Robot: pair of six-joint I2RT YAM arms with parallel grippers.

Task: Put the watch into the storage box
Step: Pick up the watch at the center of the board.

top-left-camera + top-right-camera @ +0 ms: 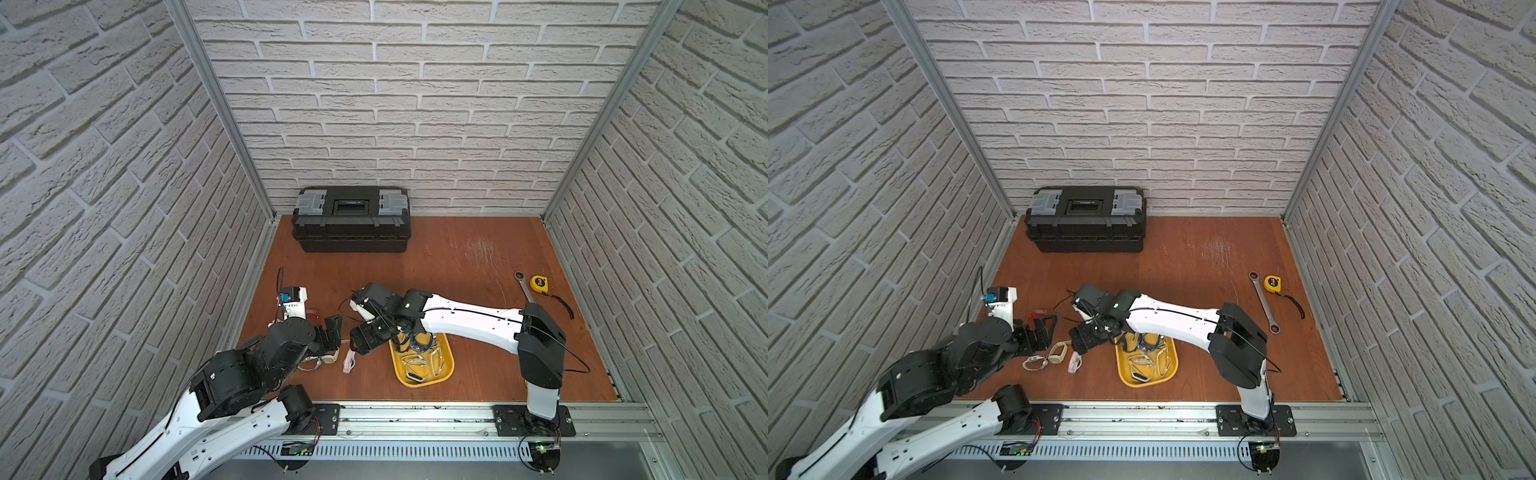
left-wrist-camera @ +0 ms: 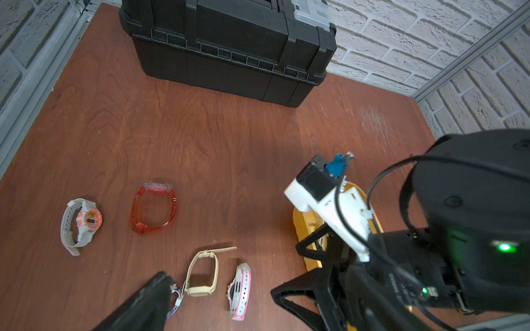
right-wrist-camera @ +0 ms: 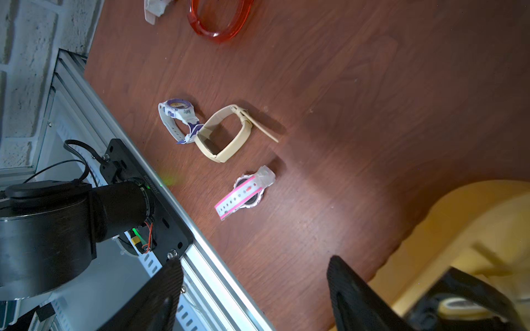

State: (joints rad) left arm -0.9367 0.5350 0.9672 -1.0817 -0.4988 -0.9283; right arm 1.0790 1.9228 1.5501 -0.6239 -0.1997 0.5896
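The purple-and-white watch [image 3: 177, 114], lying near the counter's front edge, carries the word "Baby" on its face. Small print on the lid of the black toolbox [image 1: 351, 203] and on the yellow tape measure [image 1: 539, 284] is too small to read.

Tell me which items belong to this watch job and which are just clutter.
Job: shallow yellow plastic tray; white-and-orange watch; translucent red watch; beige watch; pink-and-white watch; purple-and-white watch.
Lying about: black plastic toolbox; steel ratchet wrench; yellow tape measure.
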